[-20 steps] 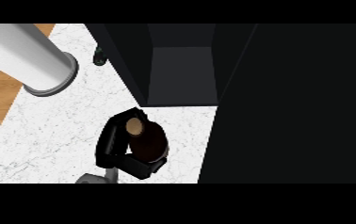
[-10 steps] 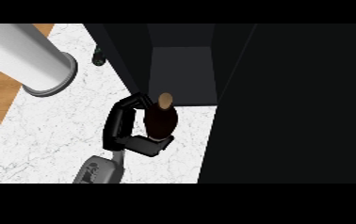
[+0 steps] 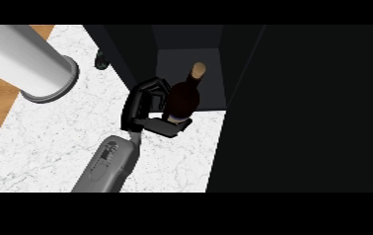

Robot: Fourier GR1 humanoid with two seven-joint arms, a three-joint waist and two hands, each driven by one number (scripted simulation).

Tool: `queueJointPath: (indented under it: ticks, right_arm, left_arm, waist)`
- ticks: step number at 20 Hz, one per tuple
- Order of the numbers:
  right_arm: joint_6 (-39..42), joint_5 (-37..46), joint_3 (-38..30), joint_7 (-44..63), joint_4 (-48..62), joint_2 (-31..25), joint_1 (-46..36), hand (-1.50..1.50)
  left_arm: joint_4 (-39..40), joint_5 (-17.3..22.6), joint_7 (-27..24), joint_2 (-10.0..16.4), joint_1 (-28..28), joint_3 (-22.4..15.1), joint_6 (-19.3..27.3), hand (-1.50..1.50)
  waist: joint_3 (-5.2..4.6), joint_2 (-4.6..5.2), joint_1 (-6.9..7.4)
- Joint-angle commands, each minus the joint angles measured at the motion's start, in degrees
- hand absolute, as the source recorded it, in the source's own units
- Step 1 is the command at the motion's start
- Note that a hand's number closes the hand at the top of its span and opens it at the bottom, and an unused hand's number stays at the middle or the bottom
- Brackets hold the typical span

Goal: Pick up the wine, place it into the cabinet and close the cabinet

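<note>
I have the left robot hand point(image 3: 149, 111) clamped round the wine point(image 3: 182, 97), upright at the cabinet point(image 3: 182, 56) mouth, over the bench point(image 3: 58, 130) edge. I judge it heavy, rigid, slippery and fragile; the low body is the best hold.

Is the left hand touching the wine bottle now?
Touching. Head view shows the left hand curled round the wine bottle, fingers and thumb against its body.

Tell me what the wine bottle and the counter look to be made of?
Wine bottle: probably dark glass, judging by its smooth brown-black body, with a tan, cork-like top. Counter: white marble-like stone with grey veining, though it could be laminate.
</note>
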Motion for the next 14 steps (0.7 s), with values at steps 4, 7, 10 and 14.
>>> queueJointPath:
  ticks: [4, 7, 10, 14]
  right_arm:
    - [1.2, -2.12, -0.24, 1.09, -8.86, 0.11, 3.74, -1.5]
    - [1.82, -4.81, -2.23, 1.46, -9.92, -0.22, 2.56, -1.5]
    - [2.16, -2.76, -0.79, 0.21, -10.69, -1.41, 5.96, -1.5]
    - [1.57, -1.83, 0.41, 1.17, -12.99, -1.49, 6.77, -1.5]
  left_arm:
    - [10.69, 3.23, -3.71, -0.15, -7.64, -1.7, 2.44, 1.5]
    - [15.91, 6.64, -3.86, -0.15, -12.89, -0.73, 1.98, 1.5]
    - [19.18, 9.42, -6.11, -0.15, -13.67, -3.43, 4.69, 1.5]
    - [23.03, 11.61, -5.15, -0.15, -19.71, 0.26, 3.27, 1.5]
  waist:
    - [0.0, 0.16, 0.21]
    - [-0.01, 0.37, -0.43]
    - [0.0, 0.22, -0.82]
    - [-0.02, 0.14, -0.93]
